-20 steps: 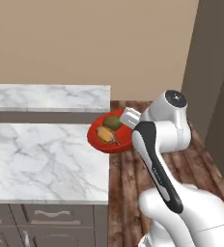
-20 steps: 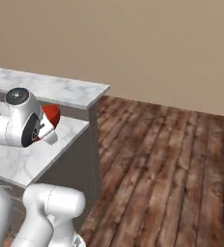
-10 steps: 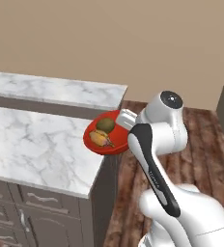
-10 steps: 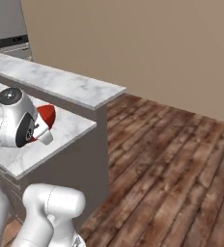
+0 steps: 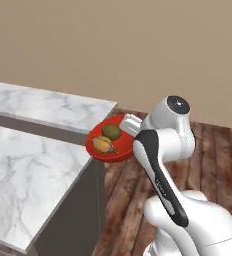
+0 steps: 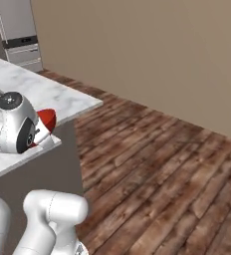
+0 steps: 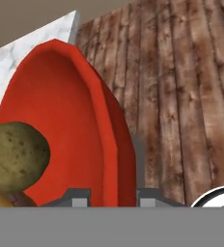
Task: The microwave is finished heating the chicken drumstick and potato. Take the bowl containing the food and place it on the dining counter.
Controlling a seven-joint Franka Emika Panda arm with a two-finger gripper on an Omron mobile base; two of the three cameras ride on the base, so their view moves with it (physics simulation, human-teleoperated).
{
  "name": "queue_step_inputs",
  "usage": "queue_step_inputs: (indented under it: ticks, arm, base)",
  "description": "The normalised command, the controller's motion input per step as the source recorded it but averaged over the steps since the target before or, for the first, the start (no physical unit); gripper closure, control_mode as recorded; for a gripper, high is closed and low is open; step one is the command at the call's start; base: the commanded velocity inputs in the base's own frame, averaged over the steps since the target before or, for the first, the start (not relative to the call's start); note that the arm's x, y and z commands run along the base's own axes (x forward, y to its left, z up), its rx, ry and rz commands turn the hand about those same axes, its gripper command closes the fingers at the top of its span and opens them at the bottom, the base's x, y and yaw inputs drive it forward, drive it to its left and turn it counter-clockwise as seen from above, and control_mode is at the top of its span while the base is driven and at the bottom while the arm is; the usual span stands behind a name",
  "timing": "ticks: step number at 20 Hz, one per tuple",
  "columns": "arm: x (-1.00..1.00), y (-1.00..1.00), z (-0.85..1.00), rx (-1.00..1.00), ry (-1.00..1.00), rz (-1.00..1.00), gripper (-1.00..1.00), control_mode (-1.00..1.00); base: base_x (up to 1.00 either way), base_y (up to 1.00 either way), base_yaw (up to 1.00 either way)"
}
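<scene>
Hand view: pincer [image 7: 113, 195] astride bowl [image 7: 61, 120] rim

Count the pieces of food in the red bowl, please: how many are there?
2. The potato lies at the far side of the bowl; the chicken drumstick lies beside it, nearer the counter. Nothing seems hidden.

left base: behind-left, looks down | right base: behind-right | both share bowl [image 5: 109, 144] | hand: close on rim

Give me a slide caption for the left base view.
Gripper carries red bowl with potato and drumstick beside counter.
</scene>
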Motion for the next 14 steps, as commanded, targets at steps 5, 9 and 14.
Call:
queue_step_inputs:
  ticks: [5, 9, 14]
  arm:
    - [0.0, 0.0, 0.0, 0.0, 0.0, 0.0, 1.0, 1.0]
    - [0.0, 0.0, 0.0, 0.0, 0.0, 0.0, 1.0, 1.0]
    - [0.0, 0.0, 0.0, 0.0, 0.0, 0.0, 1.0, 1.0]
  base:
    - [1.0, -1.0, 0.23]
    - [1.0, -1.0, 0.28]
    - [1.0, -1.0, 0.33]
